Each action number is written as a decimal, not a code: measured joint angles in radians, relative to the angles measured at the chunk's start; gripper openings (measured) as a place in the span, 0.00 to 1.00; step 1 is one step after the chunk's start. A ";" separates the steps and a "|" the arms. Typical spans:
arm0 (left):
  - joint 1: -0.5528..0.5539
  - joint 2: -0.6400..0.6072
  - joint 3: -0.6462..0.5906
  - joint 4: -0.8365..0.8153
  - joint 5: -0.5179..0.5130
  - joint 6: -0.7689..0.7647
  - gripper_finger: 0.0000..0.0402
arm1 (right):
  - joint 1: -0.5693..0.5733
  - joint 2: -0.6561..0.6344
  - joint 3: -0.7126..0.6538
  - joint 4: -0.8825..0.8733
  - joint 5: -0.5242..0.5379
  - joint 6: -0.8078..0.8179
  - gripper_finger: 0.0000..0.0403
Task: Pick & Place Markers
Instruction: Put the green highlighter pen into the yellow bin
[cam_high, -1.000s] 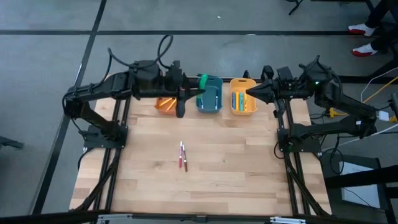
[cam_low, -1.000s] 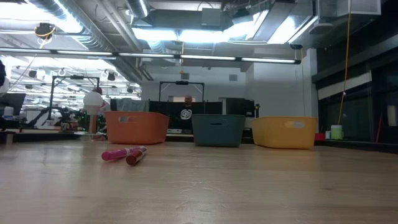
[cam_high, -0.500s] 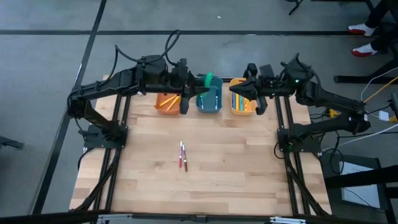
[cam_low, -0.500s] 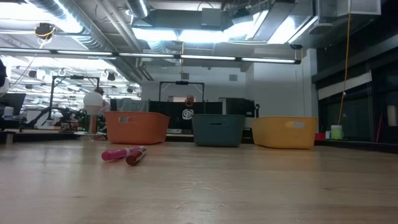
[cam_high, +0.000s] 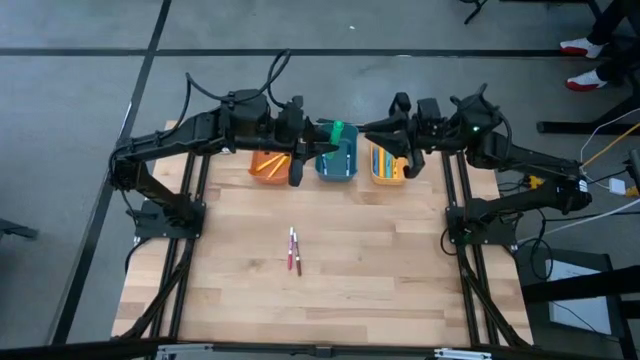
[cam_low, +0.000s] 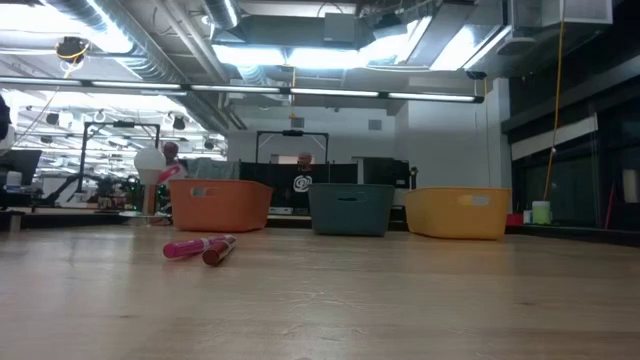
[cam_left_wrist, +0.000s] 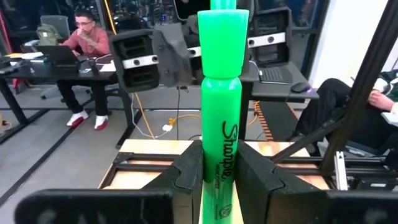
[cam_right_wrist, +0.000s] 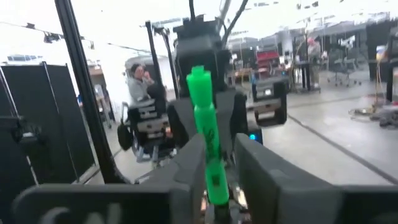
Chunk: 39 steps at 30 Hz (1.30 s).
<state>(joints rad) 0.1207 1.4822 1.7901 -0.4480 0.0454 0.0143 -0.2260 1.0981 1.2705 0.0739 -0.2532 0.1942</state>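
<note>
**A:** What is altered in the high view?

**B:** The right gripper (cam_high: 368, 128) has been swung from over the yellow bin (cam_high: 405, 176) towards the green highlighter (cam_high: 337, 128). That highlighter is kept clamped by the left gripper (cam_high: 322, 140) above the teal bin (cam_high: 338, 178).

**A:** And the low view?

**B:** Nothing is changed. Two pink markers (cam_low: 200, 247) are left lying on the table (cam_low: 420, 310), well short of the bins.

**A:** The wrist views?

**B:** In the left one, the highlighter is seen pinched upright. In the right one, the fingers (cam_right_wrist: 258, 168) have been parted and are still short of the highlighter, not closed on it. A handover is judged likely, and the markers on the table are not yet addressed.
</note>
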 joint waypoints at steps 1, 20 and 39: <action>0.000 0.000 0.000 0.002 0.000 0.000 0.16 | 0.000 0.000 0.000 0.016 0.002 0.007 0.26; 0.036 0.000 0.000 0.004 0.038 -0.016 0.16 | 0.000 0.090 0.000 0.125 0.041 0.086 0.61; 0.046 0.000 0.000 0.004 0.053 -0.019 0.16 | 0.000 0.191 0.088 0.159 0.022 0.037 0.63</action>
<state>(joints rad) 0.1669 1.4822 1.7901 -0.4438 0.0982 -0.0048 -0.2256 1.2893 1.3582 0.2330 -0.2310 0.2313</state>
